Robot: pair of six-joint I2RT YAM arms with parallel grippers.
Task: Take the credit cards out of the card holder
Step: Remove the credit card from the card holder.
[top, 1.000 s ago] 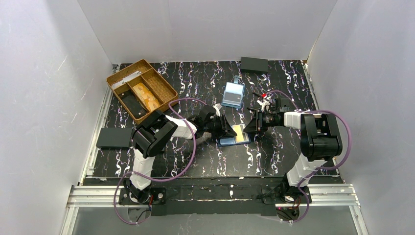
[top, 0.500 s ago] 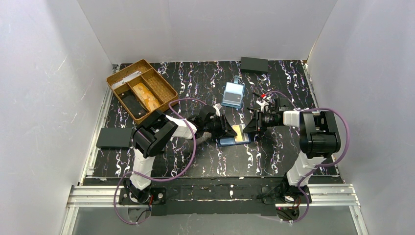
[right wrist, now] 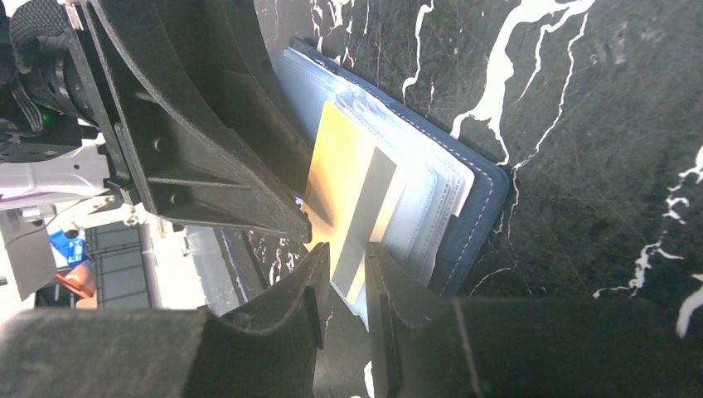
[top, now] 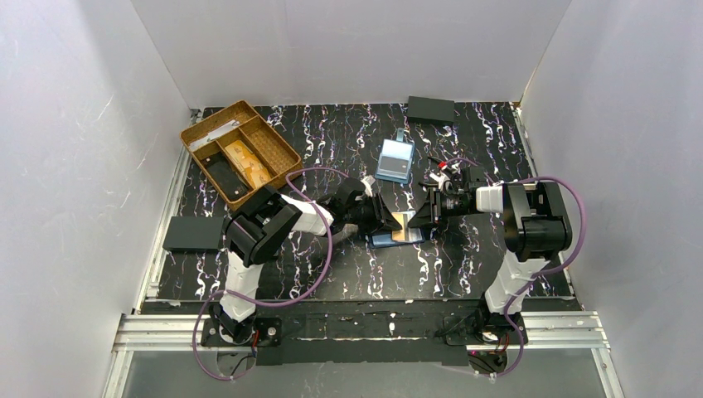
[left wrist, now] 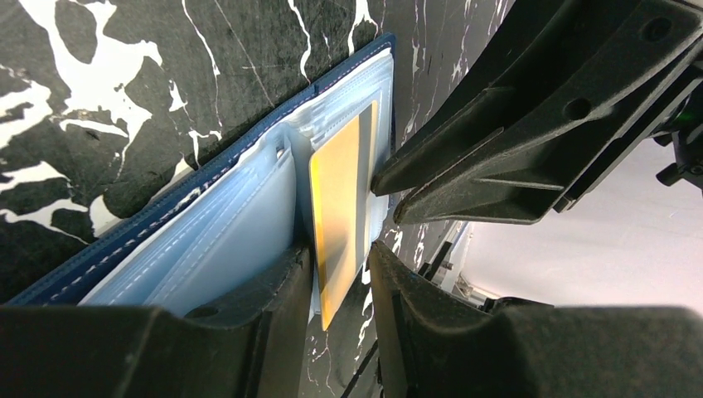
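Black table [top: 348, 265] bears open card holder [right wrist: 483, 207], yellow credit card [right wrist: 344, 178] poking out.

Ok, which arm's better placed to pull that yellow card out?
Probably right: the right gripper is open at the credit card's free end; the left gripper sits on the card holder.

A black tabletop [top: 348, 133] veined with white and purple is enclosed by plain white walls [top: 348, 41] at left, top and right. An aluminium rail [top: 157, 332] is seen along the bottom edge. Everything is evenly lit.
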